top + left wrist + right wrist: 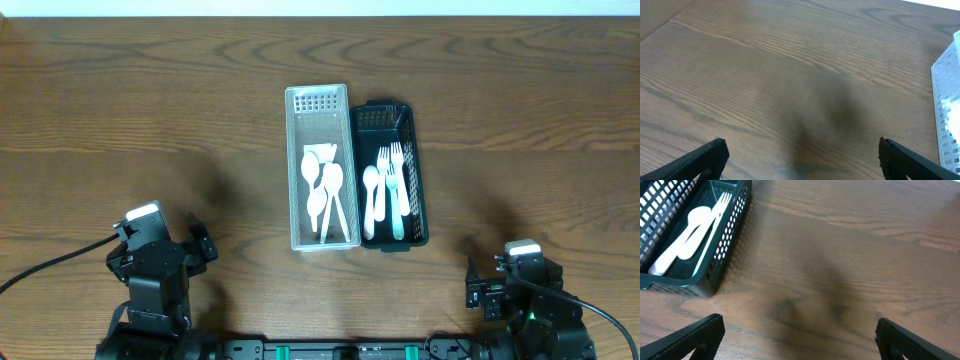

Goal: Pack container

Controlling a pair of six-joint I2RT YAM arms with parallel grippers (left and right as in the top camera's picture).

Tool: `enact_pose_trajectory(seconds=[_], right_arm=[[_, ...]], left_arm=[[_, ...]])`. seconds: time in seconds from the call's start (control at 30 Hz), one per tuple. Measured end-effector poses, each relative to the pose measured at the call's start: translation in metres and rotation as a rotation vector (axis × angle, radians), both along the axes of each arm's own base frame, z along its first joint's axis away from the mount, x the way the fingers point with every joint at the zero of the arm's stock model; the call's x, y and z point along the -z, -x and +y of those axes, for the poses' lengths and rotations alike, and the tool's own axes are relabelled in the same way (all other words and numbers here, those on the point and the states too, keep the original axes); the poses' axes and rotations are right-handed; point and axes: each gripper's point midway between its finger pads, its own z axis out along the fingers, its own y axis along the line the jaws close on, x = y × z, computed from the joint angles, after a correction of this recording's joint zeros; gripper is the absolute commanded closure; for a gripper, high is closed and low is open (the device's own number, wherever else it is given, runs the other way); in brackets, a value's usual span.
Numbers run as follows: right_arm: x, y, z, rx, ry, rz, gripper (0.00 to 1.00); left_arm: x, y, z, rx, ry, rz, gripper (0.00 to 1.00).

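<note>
Both hanging wide open, holding nothing: left gripper point(801, 152), right gripper point(799, 329). Sitting mid-table side by side, long axes running front-to-back: clear basket point(318, 100) w/ spoons point(325, 185), dark basket point(382, 116) w/ forks point(392, 165). Dark one lying fwd-left of right gripper, nearer it.

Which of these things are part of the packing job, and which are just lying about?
Job: clear basket holding spoons; dark basket holding forks and a spoon; left hand and right hand, both open and empty.

Not the job: table, cable. Nothing lies loose.
</note>
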Motion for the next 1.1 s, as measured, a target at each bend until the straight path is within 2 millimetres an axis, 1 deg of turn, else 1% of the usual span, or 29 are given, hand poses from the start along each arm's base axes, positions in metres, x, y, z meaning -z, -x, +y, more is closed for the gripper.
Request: enact_pose_trajectory(seconds=[0.57, 0.63, 0.73, 0.77, 0.83, 0.9, 0.93, 0.97, 1.0, 1.03, 1.1], right_arm=[[-0.001, -0.001, 0.001, -0.004, -0.004, -0.006, 0.01], [-0.011, -0.01, 0.005, -0.014, -0.019, -0.064, 0.01], [-0.045, -0.045, 0.014, -0.043, -0.053, -0.292, 0.01], [-0.049, -0.051, 0.016, -0.051, -0.056, -0.332, 0.01], [-0.056, -0.07, 0.021, -0.071, -0.066, -0.467, 0.01], [-0.048, -0.082, 0.026, -0.09, -0.072, -0.545, 0.01], [-0.04, -0.084, 0.027, -0.097, -0.072, -0.556, 0.01], [-0.027, -0.085, 0.029, -0.105, -0.069, -0.535, 0.01], [-0.021, -0.086, 0.03, -0.11, -0.064, -0.522, 0.01], [-0.017, -0.086, 0.03, -0.116, -0.054, -0.512, 0.01], [-0.021, -0.086, 0.033, -0.14, -0.034, -0.53, 0.01]], left_arm=[[0.0, 0.0, 0.0, 0.0, 0.0, 0.0, 0.02], [0.0, 0.0, 0.0, 0.0, 0.0, 0.0, 0.02], [0.0, 0.0, 0.0, 0.001, 0.0, 0.002, 0.02], [0.0, 0.0, 0.0, 0.001, 0.0, 0.002, 0.02], [0.001, 0.0, 0.0, 0.0, -0.001, 0.004, 0.02], [0.001, 0.0, 0.0, 0.001, 0.0, 0.003, 0.02], [0.001, 0.0, 0.0, 0.001, 0.0, 0.004, 0.02], [0.001, 0.0, 0.0, 0.001, 0.0, 0.004, 0.02], [0.001, 0.0, 0.0, 0.001, -0.001, 0.005, 0.02], [0.001, 0.0, 0.0, 0.001, -0.001, 0.005, 0.02], [0.001, 0.0, 0.0, 0.001, -0.001, 0.005, 0.02]])
